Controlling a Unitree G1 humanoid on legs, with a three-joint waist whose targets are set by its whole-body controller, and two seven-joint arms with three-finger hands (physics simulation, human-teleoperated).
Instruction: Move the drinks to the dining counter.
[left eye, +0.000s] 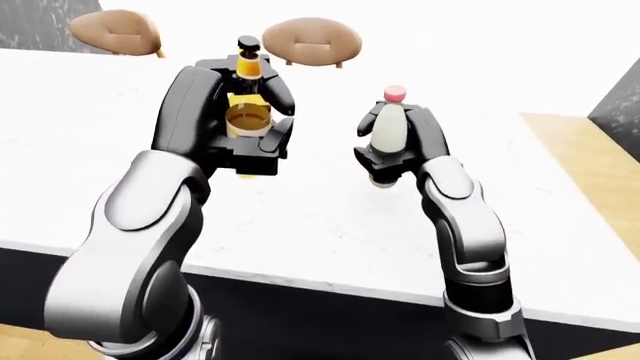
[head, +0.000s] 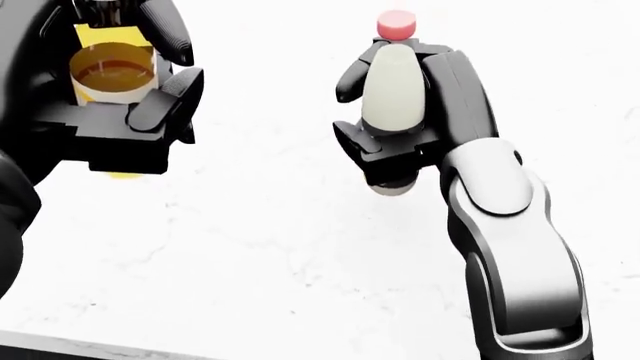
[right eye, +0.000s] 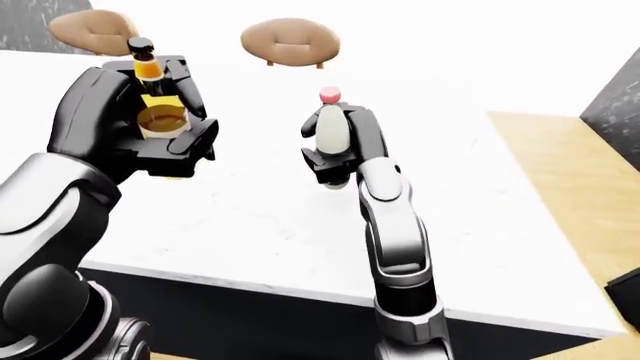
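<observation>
Left to right, eye views.

Left hand (left eye: 235, 124): fingers wrapped round the amber bottle (left eye: 247, 90), which has a black cap and yellow label. Clamped. Bottle upright, held over the white worktop (left eye: 330, 225). A yellow patch shows just under the hand in the head view; can't tell if that is the bottle base on the surface or a reflection, so contact with the worktop is unclear.

Right hand (left eye: 395, 142): fingers closed round the pale bottle (head: 392, 90) with a pink cap (head: 396, 24). Clamped too. Bottle roughly upright, bottom end poking out below the palm. Can't tell if it touches the surface or sits just above it.

Two tan stools (left eye: 311, 41) at the top edge of the worktop, beyond both hands. Wood floor (left eye: 590, 165) off to the right.

Status, my read: both drinks are in hand and already over the marble worktop with stools, which looks like the dining counter. So pickup and carry look done. Left to do: lower each bottle until the base sits flat, open the fingers, pull both hands clear without tipping anything. No other drinks visible in these views; can't say whether more wait elsewhere.

Risk: both bottles are tall and narrow, so release only once seated.
</observation>
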